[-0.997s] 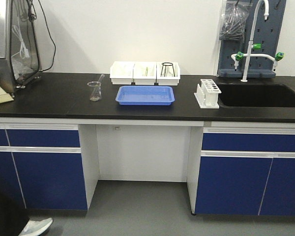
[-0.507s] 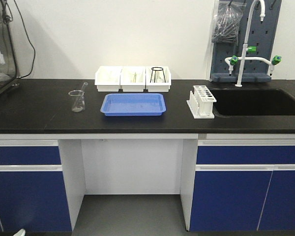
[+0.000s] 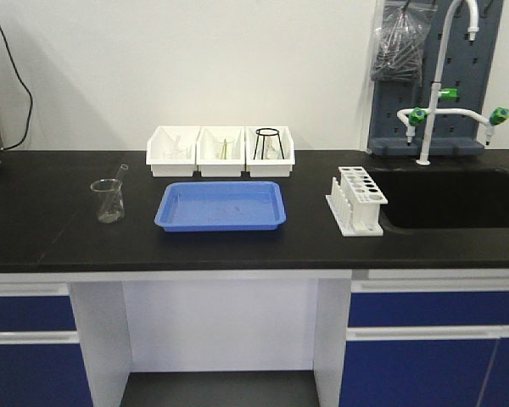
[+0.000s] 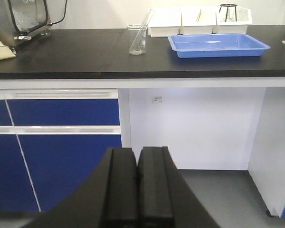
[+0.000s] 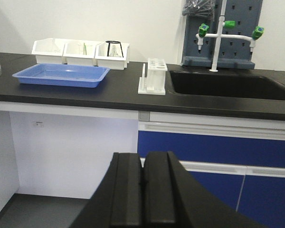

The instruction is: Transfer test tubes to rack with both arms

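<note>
end effector of left arm [image 4: 137, 153] closed, level; right end effector [image 5: 143, 156] likewise.

The tabletop [image 3: 51, 229] was black, and so was the sink [image 3: 458, 199] set into it. The tray [image 3: 220, 206] was bright blue. The rack [image 3: 356, 201] was white, its top plate dotted with 2 rows of round holes. The 3 bins [image 3: 220, 167] were white, and a black wire stand [image 3: 268, 142] showed dark in 1 of them. The beaker [image 3: 109, 201] was clear. The cabinet fronts [image 3: 424, 314] were dark blue with white strips. The pegboard [image 3: 492, 68] was grey-blue, patterned with small dark holes. The tap [image 3: 458, 112] was white with green knobs [image 3: 418, 115]. The left tool [image 4: 137, 152] and right tool [image 5: 142, 156] were matt black.
</note>
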